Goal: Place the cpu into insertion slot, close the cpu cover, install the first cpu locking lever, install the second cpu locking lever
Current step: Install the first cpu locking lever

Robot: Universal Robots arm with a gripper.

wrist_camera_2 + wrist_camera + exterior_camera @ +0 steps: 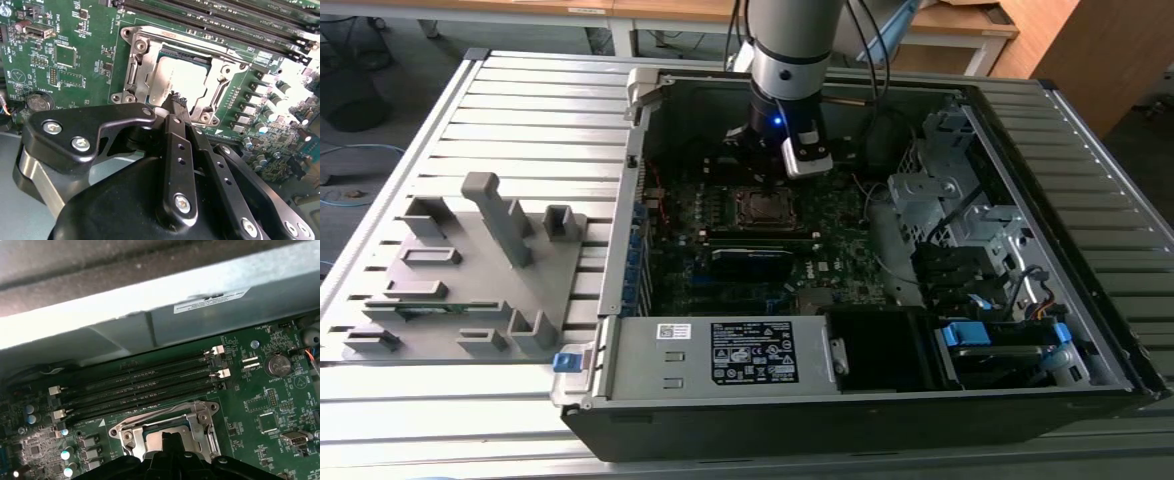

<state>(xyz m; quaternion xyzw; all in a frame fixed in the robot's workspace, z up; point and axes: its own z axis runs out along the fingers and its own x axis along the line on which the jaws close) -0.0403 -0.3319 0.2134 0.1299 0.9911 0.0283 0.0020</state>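
Observation:
In the second wrist view the cpu [176,80] lies flat in the insertion slot [131,75] on the green motherboard, its dull silver top showing through the window of the cpu cover [223,79], which lies down around it. My gripper [175,100] hangs just above the near edge of the socket, its black fingers [172,135] drawn together with nothing between them. In the first wrist view the socket [199,419] and cpu [155,441] sit just beyond my gripper [171,441]. In the exterior view my gripper [765,168] hovers over the socket [765,207] inside the open computer case.
Long black memory slots [140,385] run beside the socket, next to the case wall [150,325]. A round battery [278,365] and small capacitors [30,412] stand on the board. Drive cages and cables [961,230] fill the exterior view's right. A grey fixture rack [467,270] rests outside the case.

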